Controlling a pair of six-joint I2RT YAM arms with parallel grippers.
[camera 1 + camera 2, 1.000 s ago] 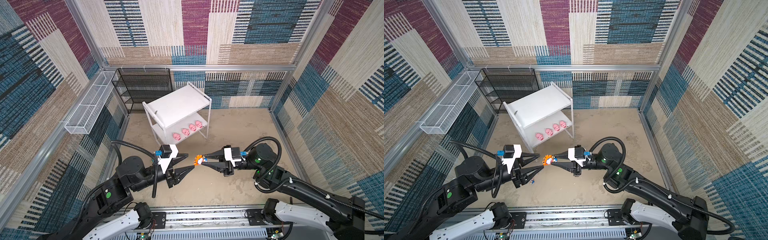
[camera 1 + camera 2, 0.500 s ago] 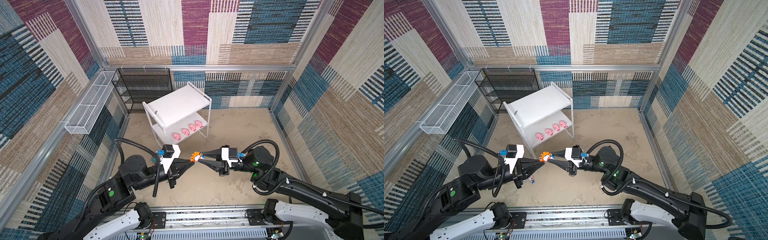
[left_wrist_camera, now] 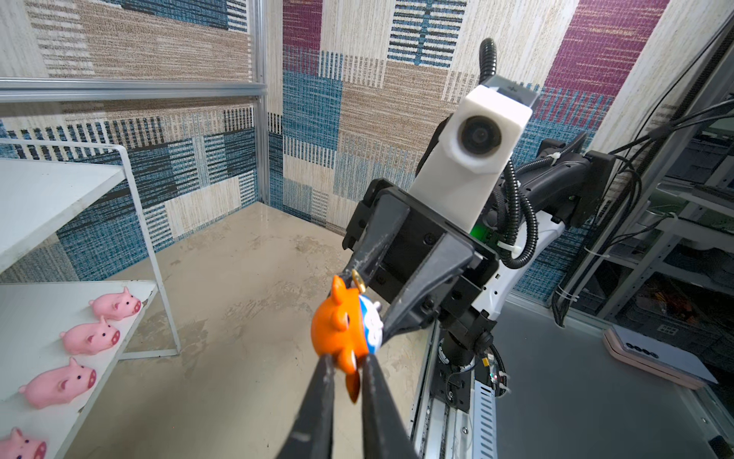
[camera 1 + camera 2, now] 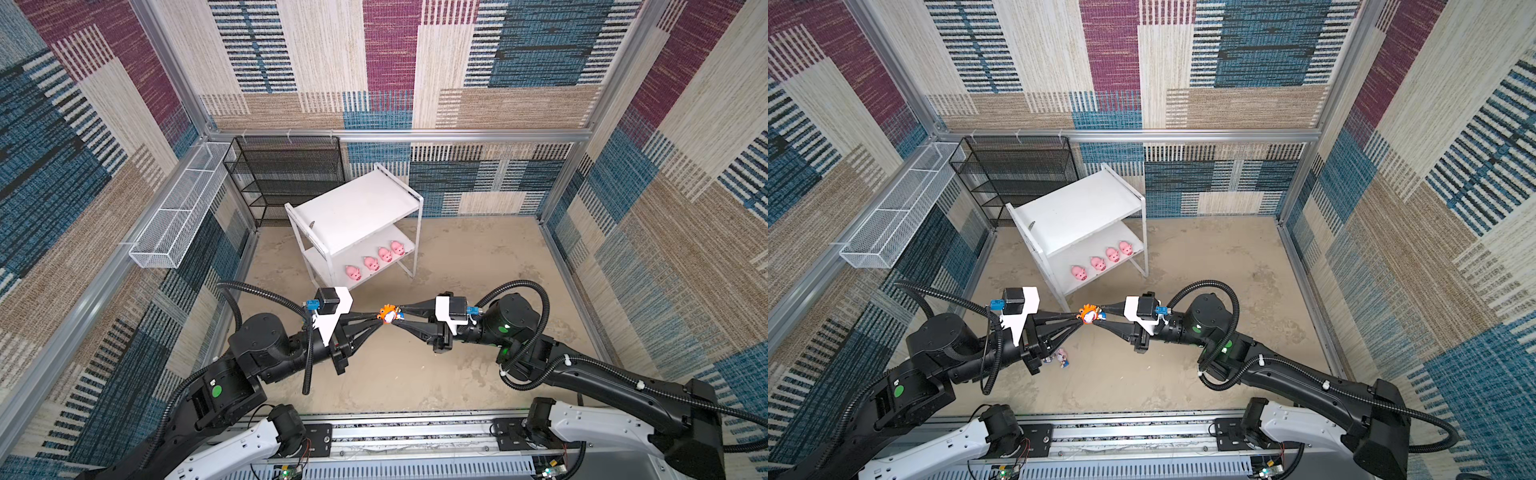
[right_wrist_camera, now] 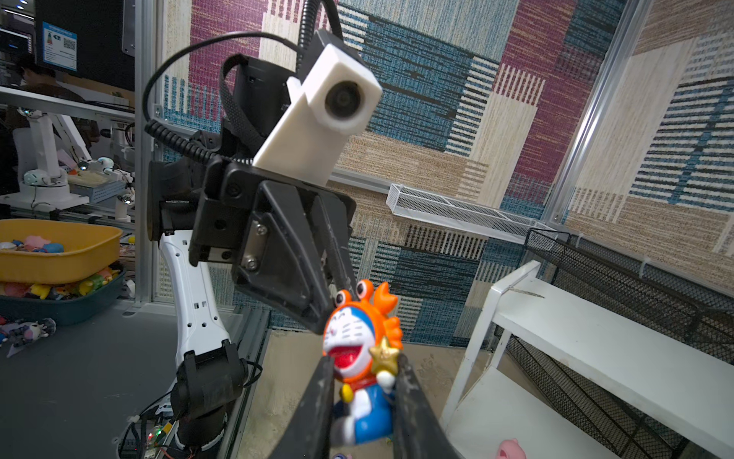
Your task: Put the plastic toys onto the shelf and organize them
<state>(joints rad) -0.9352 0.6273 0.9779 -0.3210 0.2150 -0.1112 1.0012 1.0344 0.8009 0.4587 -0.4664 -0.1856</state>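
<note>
Left gripper and right gripper are both gripping one figurine, tip to tip, above the tabletop.
Left is pinching its orange hood, right is clamping its blue body; the shelf is standing just beyond them, pigs lining its lower board, no toy on top, left gripper seemingly nearer.

Two black robot arms with white base links. Each wrist carries a white camera housing, a blue connector and a ribbed black cable. Green round stickers mark the joints. The left gripper and right gripper have long, tapering black fingers.
</note>
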